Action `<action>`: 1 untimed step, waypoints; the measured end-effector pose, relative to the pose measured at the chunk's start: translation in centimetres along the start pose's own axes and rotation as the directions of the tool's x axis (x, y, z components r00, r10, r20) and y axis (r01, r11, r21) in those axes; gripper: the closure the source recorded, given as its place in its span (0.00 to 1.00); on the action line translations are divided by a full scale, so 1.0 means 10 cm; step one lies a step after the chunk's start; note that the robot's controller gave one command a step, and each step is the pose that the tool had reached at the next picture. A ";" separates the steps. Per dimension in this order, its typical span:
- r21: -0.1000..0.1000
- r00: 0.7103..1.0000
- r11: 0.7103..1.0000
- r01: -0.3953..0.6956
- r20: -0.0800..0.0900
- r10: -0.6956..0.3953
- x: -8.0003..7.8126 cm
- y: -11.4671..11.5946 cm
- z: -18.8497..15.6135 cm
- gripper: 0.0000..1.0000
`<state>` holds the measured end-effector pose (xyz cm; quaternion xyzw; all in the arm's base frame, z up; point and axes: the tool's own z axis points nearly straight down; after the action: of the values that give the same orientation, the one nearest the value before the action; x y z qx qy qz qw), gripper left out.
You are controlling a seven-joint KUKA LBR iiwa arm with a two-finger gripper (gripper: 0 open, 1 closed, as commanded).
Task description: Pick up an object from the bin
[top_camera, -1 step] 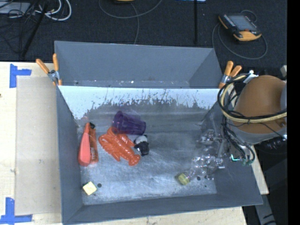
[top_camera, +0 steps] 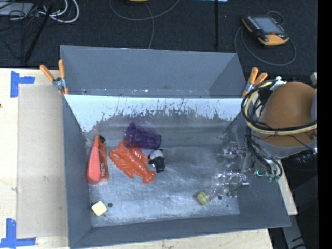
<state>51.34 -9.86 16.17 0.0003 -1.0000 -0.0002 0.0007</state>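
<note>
End effector: the end effector [top_camera: 226,187] sits low in the right part of the bin [top_camera: 155,77], close to the right wall, with its metal parts just above the floor.
End effector state: cannot tell whether it is set wide or narrow, or whether anything is in it.
Nearest thing: a clear plastic bottle with an olive-yellow cap [top_camera: 202,197] lies on the floor toward the front right corner. It is just beside the end effector, on the view's left of it and a little nearer the front wall. Whether the two touch cannot be told.
Arm: the brown domed cover [top_camera: 290,113], ringed by looped cables [top_camera: 254,119], hangs over the bin's right rim.
Left cluster: well apart from the end effector. A purple cup [top_camera: 141,135] lies on its side, and in front of it is an orange ridged toy [top_camera: 132,164]. A small black-and-white thing [top_camera: 156,161] is at that toy's right end.
Left wall: a red-orange bottle-shaped thing [top_camera: 96,162] lies lengthwise along it, dark tip toward the back.
Front left corner: a pale yellow cube [top_camera: 99,208] lies alone.
</note>
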 end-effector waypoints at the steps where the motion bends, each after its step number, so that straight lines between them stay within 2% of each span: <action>1: -0.009 1.000 1.000 0.001 0.010 -0.001 -0.03 -0.08 0.79 1.00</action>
<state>51.64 -10.65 8.31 0.0008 -1.0000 -0.0046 -0.0043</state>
